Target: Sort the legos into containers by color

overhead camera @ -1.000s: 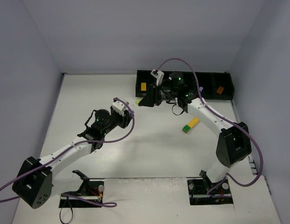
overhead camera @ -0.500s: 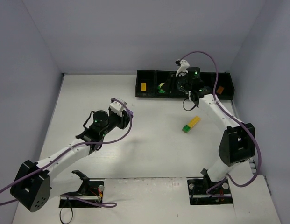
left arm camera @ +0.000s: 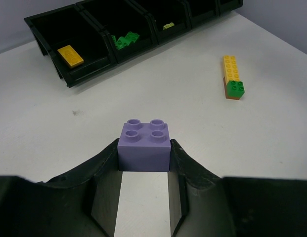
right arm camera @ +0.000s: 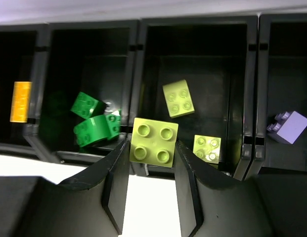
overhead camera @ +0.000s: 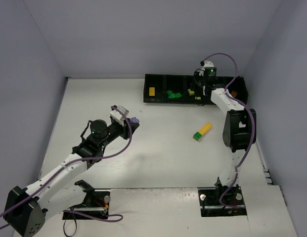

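Observation:
My left gripper is shut on a lavender lego, held high above the white table, left of centre. My right gripper is shut on a lime green lego over the near wall of the black containers tray, at its third compartment. In the tray lie a yellow lego in the first compartment, dark green legos in the second, two lime ones in the third and a lavender one in the fourth. An orange-brown piece shows in the fifth.
A stack of a long yellow brick with a dark green and an orange-brown one lies on the table right of centre, also in the left wrist view. The tray sits against the back wall; grey walls close in both sides.
The right arm has swung right along the tray with the lime brick, from its left end to the third compartment. The left arm has drawn back slightly, still holding the lavender brick.

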Controlling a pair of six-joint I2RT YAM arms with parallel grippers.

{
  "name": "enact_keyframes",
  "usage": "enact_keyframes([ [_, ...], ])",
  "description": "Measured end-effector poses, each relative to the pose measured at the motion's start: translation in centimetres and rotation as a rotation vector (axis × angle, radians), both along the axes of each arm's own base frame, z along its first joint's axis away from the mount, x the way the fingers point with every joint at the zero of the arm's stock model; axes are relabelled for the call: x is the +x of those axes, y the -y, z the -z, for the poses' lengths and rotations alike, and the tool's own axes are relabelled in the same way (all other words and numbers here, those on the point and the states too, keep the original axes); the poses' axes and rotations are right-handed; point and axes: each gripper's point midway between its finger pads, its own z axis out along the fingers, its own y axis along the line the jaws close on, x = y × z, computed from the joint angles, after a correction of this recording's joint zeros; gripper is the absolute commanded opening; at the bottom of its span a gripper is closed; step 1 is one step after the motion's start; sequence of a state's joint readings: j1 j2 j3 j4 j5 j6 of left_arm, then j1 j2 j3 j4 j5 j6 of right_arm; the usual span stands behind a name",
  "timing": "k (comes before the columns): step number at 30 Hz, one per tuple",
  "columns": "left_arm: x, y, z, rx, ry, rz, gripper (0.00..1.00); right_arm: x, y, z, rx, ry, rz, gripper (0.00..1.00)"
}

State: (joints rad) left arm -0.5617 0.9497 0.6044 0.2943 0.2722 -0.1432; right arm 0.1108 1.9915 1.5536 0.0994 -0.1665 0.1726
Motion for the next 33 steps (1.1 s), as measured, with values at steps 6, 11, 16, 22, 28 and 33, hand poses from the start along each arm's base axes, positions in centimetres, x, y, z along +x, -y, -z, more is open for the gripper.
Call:
enact_keyframes([
  [6,-0.8,-0.4,0.4,0.008,-0.014,0.003,0.0,0.4,0.2,0.4,-0.018,-0.005,-0.006,0.09],
  [11,-1.2,-0.4,1.6,0.024,-0.043,0.018,0.0,1.7,0.2,-0.1,-0.021,0.025,-0.007,0.48],
  [16,-1.4,-0.2,2.0,0.031,-0.049,0.035,0.0,2.0,0.4,1.7,-0.032,-0.004,-0.01,0.63],
  [22,-1.4,0.0,2.1,0.047,-0.036,0.054,0.0,1.7,0.1,2.1,-0.026,-0.019,-0.029,0.64],
  [28,-0.9,0.4,3.2,0.096,-0.03,0.08,0.0,-1.6,-2.4,-0.3,0.071,-0.022,-0.133,0.57],
  [33,0.2,0.9,2.3,0.134,0.016,0.098,0.0,-6.6,-7.5,-6.7,0.196,0.05,-0.322,0.57],
])
